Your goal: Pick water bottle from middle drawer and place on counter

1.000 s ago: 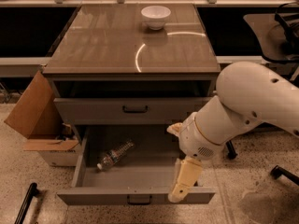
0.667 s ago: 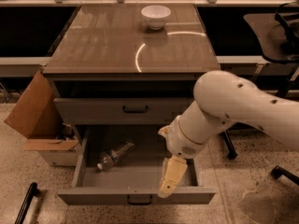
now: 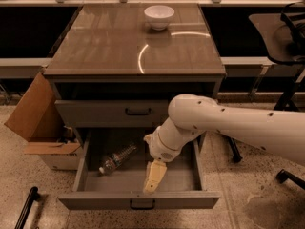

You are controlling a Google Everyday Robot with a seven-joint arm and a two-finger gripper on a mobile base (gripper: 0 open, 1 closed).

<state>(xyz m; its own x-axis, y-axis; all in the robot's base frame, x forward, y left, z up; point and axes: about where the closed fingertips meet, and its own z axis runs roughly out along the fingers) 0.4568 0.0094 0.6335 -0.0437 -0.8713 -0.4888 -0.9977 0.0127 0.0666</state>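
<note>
Low at the centre of the frame, found the gripper (image 3: pixel 155 176) hanging tip-down over the grey floor of the middle drawer (image 3: pixel 183 178), nearer its front wall than its back; it was spread wide. Noted a leftward drift against a second before: then over the drawer's right side, now about mid-width, with the white arm (image 3: pixel 228 125) swung across behind it. Found the water bottle (image 3: pixel 117 158) where it had been, lying on its side left of centre in the drawer, cap toward the lower left, near the gripper but apart from it. Judged the approach to be closing, with the grasp not yet made and the lift and placing all ahead. Just above, saw the upper drawer (image 3: pixel 105 113) shut. Higher in the frame, saw the counter (image 3: pixel 105 42), glossy and brownish, carrying a curved streak of light and a white bowl (image 3: pixel 159 16) near its far edge, with bare top enough for the bottle. Around it, saw speckled floor (image 3: pixel 28 175), a cardboard box (image 3: pixel 33 111) at left and a chair base (image 3: pixel 288 175) at right.
</note>
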